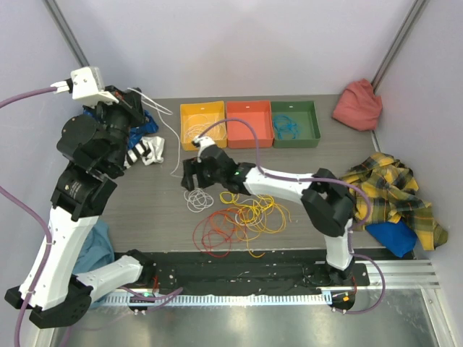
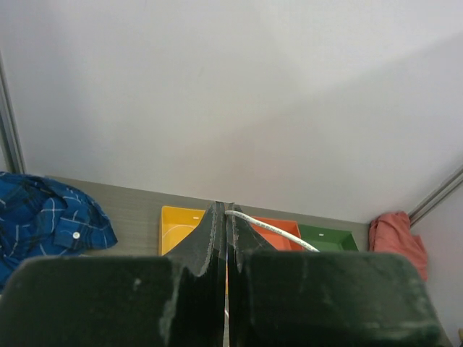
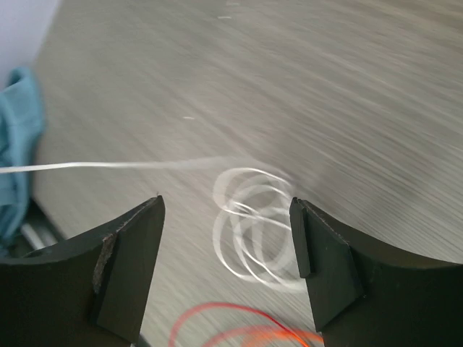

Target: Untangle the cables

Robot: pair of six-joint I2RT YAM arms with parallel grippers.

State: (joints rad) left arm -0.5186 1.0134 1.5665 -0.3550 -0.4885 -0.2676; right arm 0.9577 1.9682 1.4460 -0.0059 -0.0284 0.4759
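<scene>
Cables are spread from the upper left to the lower middle of the top view, so read them in that order. At the upper left your left gripper (image 1: 136,97) hangs high above the table (image 1: 311,163). Its wrist view shows the jaws pressed together on the white cable (image 2: 269,228), which leaves the pinch and runs off to the right. I judge the height is deliberate: holding one end up draws that strand straight and away from the others. From above you can follow it down past the left edge of the yellow tray (image 1: 203,124) toward the tabletop.

Moving right, the white coil (image 1: 197,199) lies flat in several small loops just left of the coloured pile. Your right gripper (image 1: 192,173) hovers directly over it, fingers spread and holding nothing. In its wrist view the loops sit between the two fingertips, with the straight strand leading off to the left of the frame. That placement looks meant to pin or take the coil while the other arm holds the end. The wrist picture is blurred, but the fingers are still clear of the table.

Further right and lower, the red cable (image 1: 213,235) lies in wide loose loops, overlapping the yellow and orange loops (image 1: 253,211). Those colours are tangled with each other; the white one seems to lie just beside them, barely touching if at all. All are thin, limp wires, far thinner than a finger. At the top middle, to the right of the yellow tray, stand the orange tray (image 1: 248,123) and then the green tray (image 1: 295,123).
</scene>
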